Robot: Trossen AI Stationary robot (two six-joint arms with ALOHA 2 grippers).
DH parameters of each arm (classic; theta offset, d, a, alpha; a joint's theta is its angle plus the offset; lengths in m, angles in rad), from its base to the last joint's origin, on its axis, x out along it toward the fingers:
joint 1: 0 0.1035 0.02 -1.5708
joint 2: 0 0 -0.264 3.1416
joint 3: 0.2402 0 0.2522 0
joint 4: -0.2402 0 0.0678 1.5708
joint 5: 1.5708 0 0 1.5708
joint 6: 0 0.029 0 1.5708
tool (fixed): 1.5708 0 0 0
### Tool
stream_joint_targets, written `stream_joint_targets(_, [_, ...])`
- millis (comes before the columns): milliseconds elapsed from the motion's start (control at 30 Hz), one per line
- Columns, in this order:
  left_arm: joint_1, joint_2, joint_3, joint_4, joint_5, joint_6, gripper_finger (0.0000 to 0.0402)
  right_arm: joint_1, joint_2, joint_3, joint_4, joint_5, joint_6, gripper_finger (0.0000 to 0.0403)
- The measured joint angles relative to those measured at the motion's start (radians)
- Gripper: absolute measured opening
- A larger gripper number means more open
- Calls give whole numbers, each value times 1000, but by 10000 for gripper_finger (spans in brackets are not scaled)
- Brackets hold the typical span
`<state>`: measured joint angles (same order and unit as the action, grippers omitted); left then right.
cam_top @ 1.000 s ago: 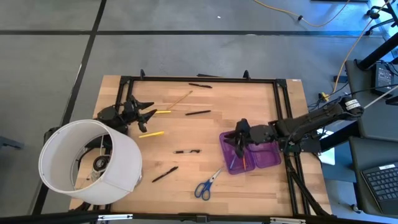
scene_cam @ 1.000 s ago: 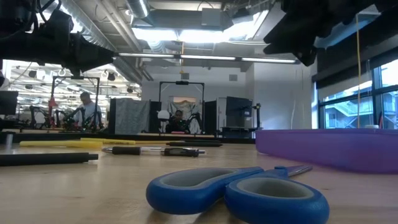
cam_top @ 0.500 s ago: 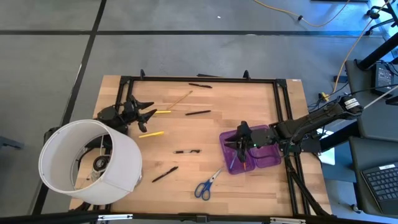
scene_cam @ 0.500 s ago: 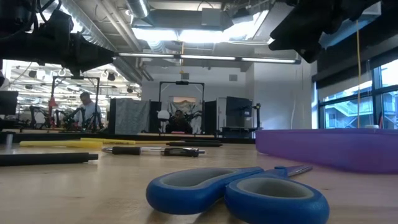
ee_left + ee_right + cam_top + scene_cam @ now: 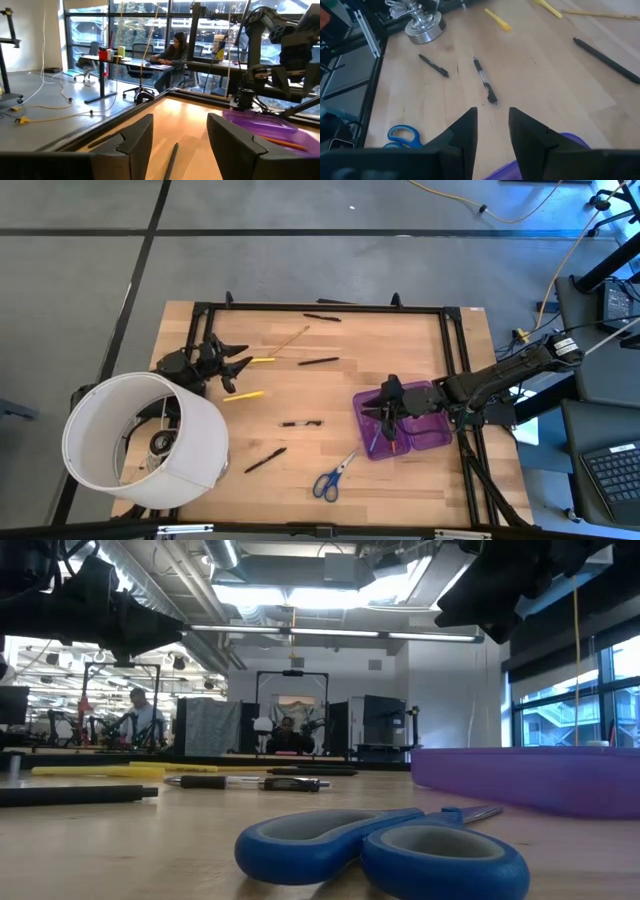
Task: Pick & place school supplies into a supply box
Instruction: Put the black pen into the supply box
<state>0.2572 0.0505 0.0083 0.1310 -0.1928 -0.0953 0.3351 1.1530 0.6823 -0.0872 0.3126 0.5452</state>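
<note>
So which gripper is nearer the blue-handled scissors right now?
The right gripper. It hovers over the translucent purple plastic box, just beside the blue-handled scissors; the left gripper sits across the table near the yellow pencils.

overhead looks straight down; low camera level, scissors (image 5: 385,848) close, shared.

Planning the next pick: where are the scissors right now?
High view: the scissors lie near the table's front edge, right of centre, just left of and below the purple supply box.
</note>
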Motion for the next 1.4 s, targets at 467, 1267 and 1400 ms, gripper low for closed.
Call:
stream_joint_targets(467, [0, 0, 0, -8, 158, -49, 216, 11, 0, 0, 0, -1, 108, 115])
stream_joint_targets(1267, [0, 183, 17, -22, 279, -131, 255, 10, 0, 0, 16, -45, 148, 115])
stream_joint_targets(1400, [0, 311, 83, -19, 278, -134, 255, 10, 0, 0, 16, -48, 143, 115])
